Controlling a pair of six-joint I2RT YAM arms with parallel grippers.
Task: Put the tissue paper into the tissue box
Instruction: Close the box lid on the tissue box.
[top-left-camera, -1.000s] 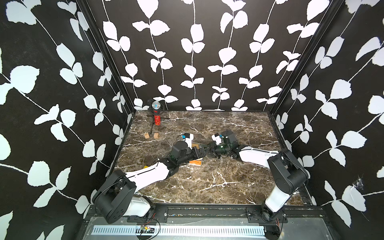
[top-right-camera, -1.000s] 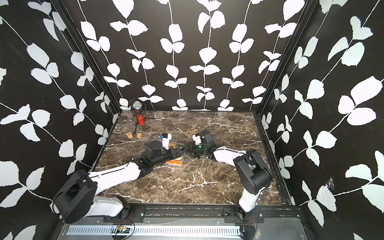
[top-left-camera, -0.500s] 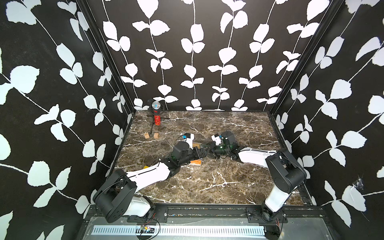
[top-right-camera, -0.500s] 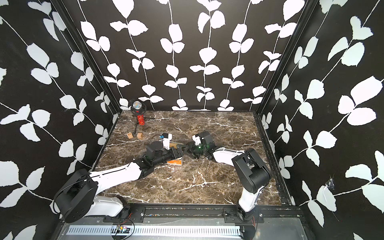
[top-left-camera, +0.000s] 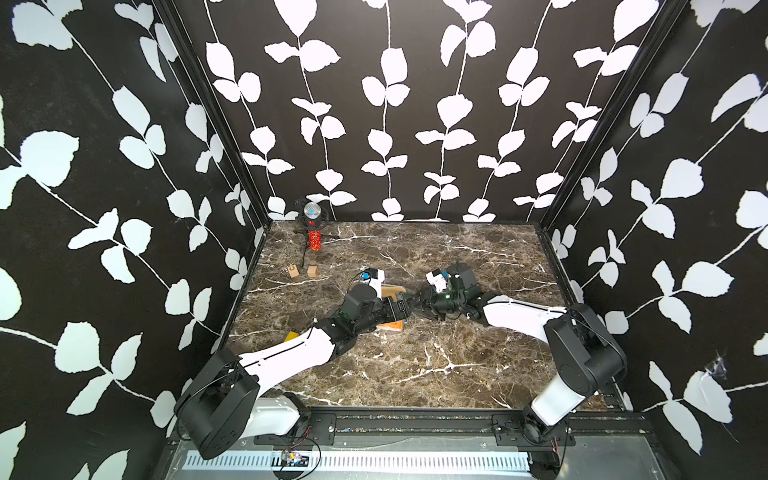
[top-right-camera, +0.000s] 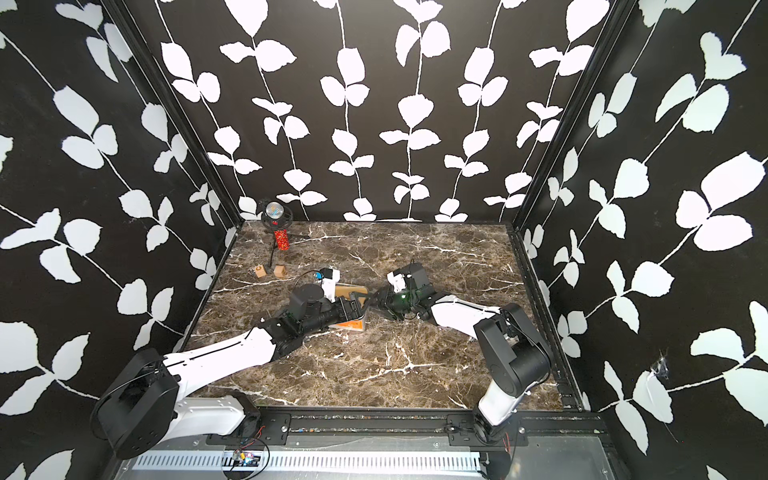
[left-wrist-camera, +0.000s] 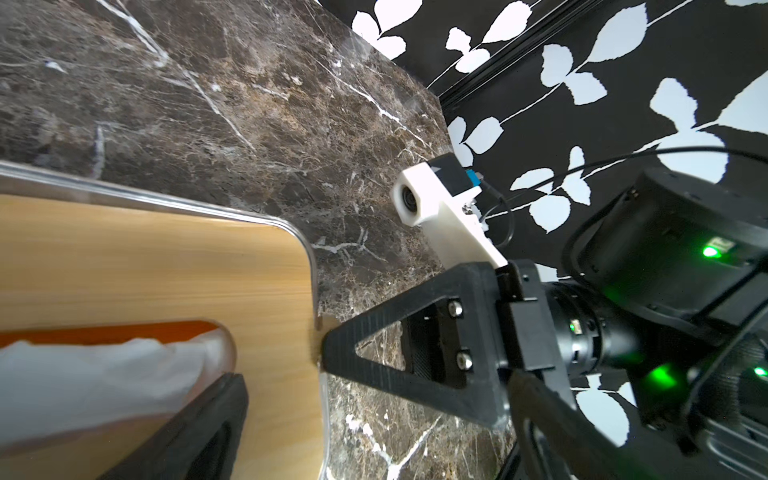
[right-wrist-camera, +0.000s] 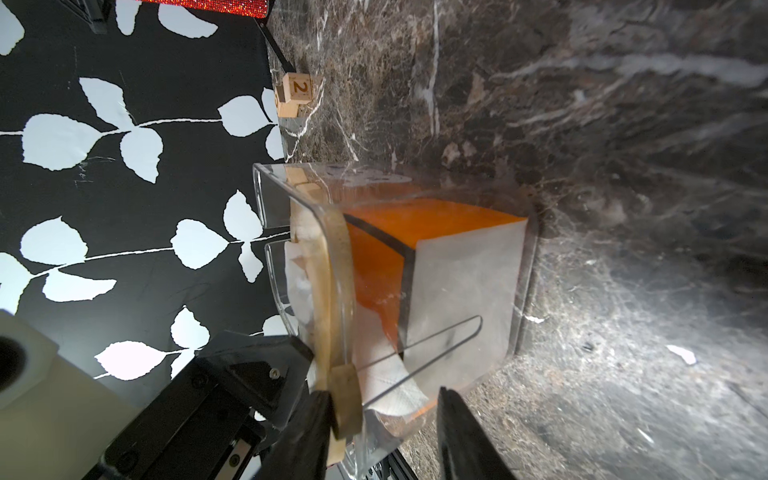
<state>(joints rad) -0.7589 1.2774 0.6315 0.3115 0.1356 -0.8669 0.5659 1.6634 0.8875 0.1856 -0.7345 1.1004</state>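
A: Where's the tissue pack (right-wrist-camera: 419, 226)?
B: Already inside the clear tissue box (right-wrist-camera: 515, 291), under the bamboo lid (left-wrist-camera: 166, 257); left hand (top-left-camera: 402, 308) released over it, right hand (top-left-camera: 420, 300) at the box's short end, grip unclear

Both arms lie low over the desk (top-left-camera: 415, 374). The left gripper (top-left-camera: 402, 306) and right gripper (top-left-camera: 417, 300) meet at the tissue box (top-left-camera: 392, 290). Orange tissue paper (top-left-camera: 390, 327) shows beside the left wrist. Wooden cubes (top-left-camera: 312, 270) and a microphone (top-left-camera: 311, 211) stand far left.
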